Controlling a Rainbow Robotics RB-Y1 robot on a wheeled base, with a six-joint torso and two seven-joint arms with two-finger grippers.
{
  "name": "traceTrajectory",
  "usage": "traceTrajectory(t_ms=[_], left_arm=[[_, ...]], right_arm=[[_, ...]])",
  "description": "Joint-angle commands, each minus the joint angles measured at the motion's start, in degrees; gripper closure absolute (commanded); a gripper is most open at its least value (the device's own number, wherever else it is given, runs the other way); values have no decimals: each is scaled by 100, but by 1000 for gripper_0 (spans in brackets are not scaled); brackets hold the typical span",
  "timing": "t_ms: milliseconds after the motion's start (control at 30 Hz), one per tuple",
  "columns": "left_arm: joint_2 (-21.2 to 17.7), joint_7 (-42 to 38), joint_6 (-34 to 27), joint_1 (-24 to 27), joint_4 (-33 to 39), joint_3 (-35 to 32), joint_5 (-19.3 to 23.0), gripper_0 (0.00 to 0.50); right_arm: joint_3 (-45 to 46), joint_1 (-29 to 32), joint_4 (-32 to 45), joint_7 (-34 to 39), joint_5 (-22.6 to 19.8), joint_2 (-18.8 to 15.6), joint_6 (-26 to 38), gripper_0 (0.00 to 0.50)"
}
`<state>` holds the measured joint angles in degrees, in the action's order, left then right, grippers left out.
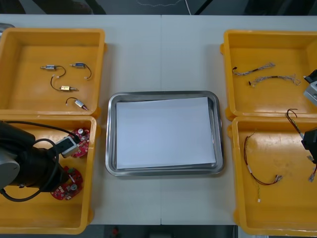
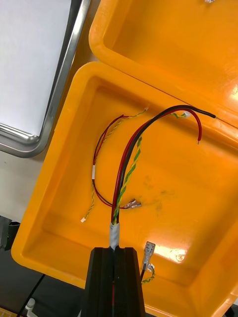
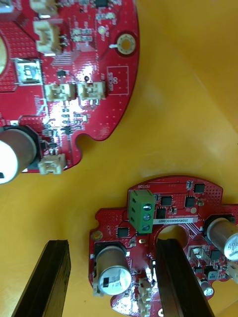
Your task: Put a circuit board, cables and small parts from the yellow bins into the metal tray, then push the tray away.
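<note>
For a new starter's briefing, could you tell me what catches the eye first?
The shiny metal tray, white inside, sits between yellow bins. In the near bins, the left hand stands open over a round red circuit board and the right hand is shut on a red, black and yellow cable.

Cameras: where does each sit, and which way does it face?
Front view: above the arms, steeply down on the metal tray; left arm, right arm beside it.
Right wrist view: on that wrist, into a yellow bin; right gripper shut on a cable bundle.
Left wrist view: on that wrist, over circuit boards; left gripper open.
Shared: front and right wrist show that tray.
</note>
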<state>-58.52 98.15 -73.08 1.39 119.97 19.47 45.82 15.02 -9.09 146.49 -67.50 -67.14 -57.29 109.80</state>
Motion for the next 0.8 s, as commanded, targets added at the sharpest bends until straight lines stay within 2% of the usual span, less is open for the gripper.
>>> traceTrajectory(t_ms=[33,100,367,800], left_arm=[[-10,512,66,133,18,101,-55,23],[-10,504,66,133,26,101,-55,492],[-19,495,13,124,88,-31,-3,500],[-19,477,-1314,116,1064,-919,199,500]], right_arm=[[-43,-119,134,106,52,-212,20,500],[-43,-119,134,106,52,-212,20,500],[-43,-119,134,106,52,-212,20,500],[-43,-119,125,106,60,-212,20,500]])
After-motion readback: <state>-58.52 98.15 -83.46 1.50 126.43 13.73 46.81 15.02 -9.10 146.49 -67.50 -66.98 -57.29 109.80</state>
